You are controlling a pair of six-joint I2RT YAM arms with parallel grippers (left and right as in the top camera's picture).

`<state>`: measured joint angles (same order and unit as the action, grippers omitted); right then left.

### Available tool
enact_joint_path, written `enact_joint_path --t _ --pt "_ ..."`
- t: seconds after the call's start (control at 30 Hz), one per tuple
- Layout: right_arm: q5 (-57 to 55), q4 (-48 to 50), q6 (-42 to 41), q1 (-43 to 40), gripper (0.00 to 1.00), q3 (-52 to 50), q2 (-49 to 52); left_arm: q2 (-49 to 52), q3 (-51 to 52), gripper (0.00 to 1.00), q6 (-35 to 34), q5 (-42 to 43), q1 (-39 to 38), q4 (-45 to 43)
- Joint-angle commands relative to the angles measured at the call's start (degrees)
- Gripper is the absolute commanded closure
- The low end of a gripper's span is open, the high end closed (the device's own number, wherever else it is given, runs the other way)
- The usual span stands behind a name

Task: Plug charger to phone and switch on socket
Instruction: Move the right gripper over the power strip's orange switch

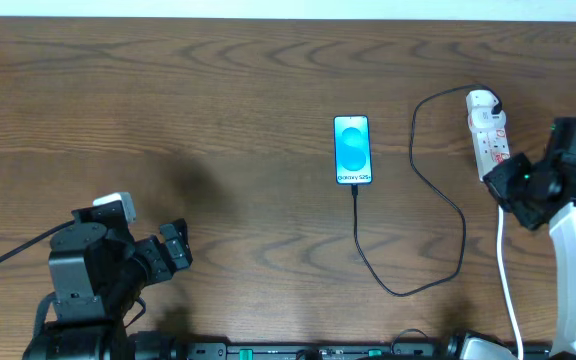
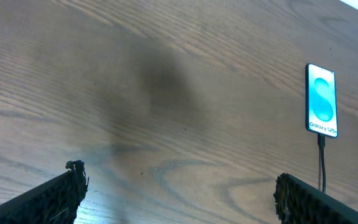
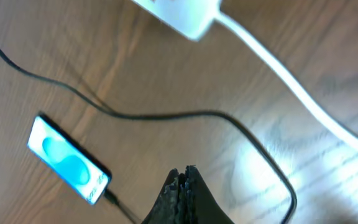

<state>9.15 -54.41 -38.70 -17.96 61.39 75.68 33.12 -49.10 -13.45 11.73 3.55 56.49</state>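
The phone [image 1: 353,150] lies flat mid-table with its blue-teal screen up, also seen in the left wrist view [image 2: 322,101] and the right wrist view [image 3: 69,160]. The charger [image 1: 408,290], a thin black cable, meets the phone's near edge with its plug tip [image 3: 112,198] and loops right to the adapter on the socket [image 1: 490,135], a white power strip at the far right. My right gripper [image 1: 498,185] hovers at the socket's near end, shut and empty [image 3: 183,177]. My left gripper [image 1: 176,250] hovers at the front left, open and empty [image 2: 179,193], far from the phone.
A thick white cord [image 1: 508,280] runs from the socket toward the table's front edge, beside the right arm [image 3: 291,81]. Bare wooden tabletop [image 1: 218,120] spreads between the left arm and the phone.
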Motion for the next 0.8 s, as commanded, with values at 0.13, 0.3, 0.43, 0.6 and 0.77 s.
enact_joint_path --t 0.13,0.3,0.43,0.6,0.77 --pt "-0.04 3.50 0.00 -0.76 0.99 0.70 -0.44 -5.92 -0.13 0.02 0.55 0.28 0.17 0.04" --pt "-5.70 1.90 -4.26 -0.81 0.99 3.17 1.22 -13.20 -0.13 0.02 0.55 0.28 0.17 0.04" --pt "-10.71 -5.88 -5.22 -0.83 0.99 12.48 7.76 -17.62 -0.13 0.02 0.55 0.28 -0.13 0.07" --pt "-10.71 -13.73 -5.66 -1.77 0.99 24.50 17.81 -20.20 -0.13 0.02 0.55 0.28 -4.39 0.07" --pt "-10.73 -18.03 -5.95 -3.08 0.99 33.57 26.73 -20.48 -0.13 0.02 0.55 0.28 -7.78 0.07"
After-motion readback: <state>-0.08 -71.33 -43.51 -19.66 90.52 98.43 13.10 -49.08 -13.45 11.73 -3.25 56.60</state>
